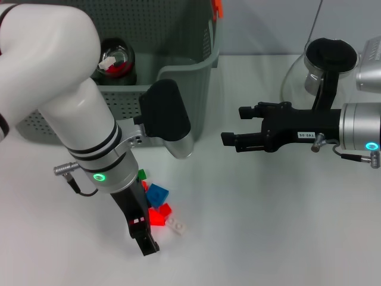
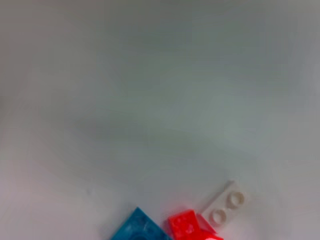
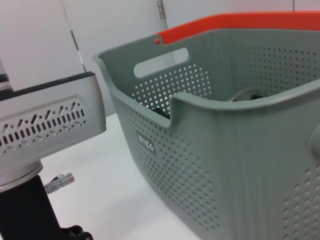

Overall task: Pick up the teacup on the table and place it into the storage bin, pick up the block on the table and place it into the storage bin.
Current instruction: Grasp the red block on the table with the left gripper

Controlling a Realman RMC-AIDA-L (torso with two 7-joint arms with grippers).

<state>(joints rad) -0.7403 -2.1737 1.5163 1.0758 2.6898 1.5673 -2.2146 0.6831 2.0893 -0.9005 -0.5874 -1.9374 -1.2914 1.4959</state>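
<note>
We had the left tool low over the white table, just past a small heap of plastic blocks: blue, red, green and a flat white two-stud piece. We could not tell whether its fingers were parted or closed. The right tool hung idle with fingers spread, grasping nothing, beside the grey-green perforated storage bin. A dark glass teacup already sat inside the bin. The blocks lay touching, so we judged a descent might pinch two at once or scatter the heap.
</note>
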